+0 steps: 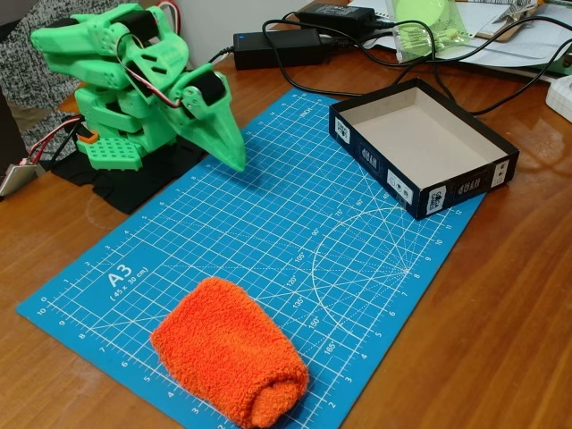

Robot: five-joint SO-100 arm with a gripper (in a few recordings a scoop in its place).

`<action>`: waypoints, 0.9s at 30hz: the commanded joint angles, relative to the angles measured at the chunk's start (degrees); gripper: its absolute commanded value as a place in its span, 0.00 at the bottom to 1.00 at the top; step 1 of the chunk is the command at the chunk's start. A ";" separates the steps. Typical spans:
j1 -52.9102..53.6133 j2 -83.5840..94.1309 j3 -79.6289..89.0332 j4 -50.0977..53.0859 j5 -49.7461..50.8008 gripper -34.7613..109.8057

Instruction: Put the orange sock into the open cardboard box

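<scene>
End effector [228, 147] is pointing down and to the right in the fixed view, its green tip hanging just over the top-left part of the blue cutting mat [268, 259]. Fingers are lying together w/ no gap showing, holding nothing. The seam btwn the two fingers is hard to make out from this angle, so how tightly they are pressed is unclear.

Green arm [125, 80] is sitting folded up on itself, upper links doubled back over the base, wrist drooping fwd toward the mat. Its base is resting on a black pad [152, 183] at the mat's upper-left corner; wires are trailing off to the left and getting cut off by the frame edge.

Orange sock [228, 362] is lying on the mat near the bottom edge, well apart from the end effector, rolled end facing lower right. Its bottom is reaching almost to the frame edge.

Open cardboard box [420, 147] is sitting at upper right, dark walls, pale inside, nothing in it. It is covering the mat's upper-right corner; the rest is reaching out over the wooden surface [500, 313]. Sock and box are well apart.

Behind the box, two black power bricks [277, 46] w/ cables are lying on the surface, plus papers and a clear bag holding something green [427, 27], partly cut off at the top.
</scene>
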 commanded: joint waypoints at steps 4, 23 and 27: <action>11.25 0.26 -13.54 2.37 3.43 0.24; 24.79 -83.67 -71.63 11.87 39.37 0.29; 28.65 -90.00 -72.07 3.96 39.37 0.30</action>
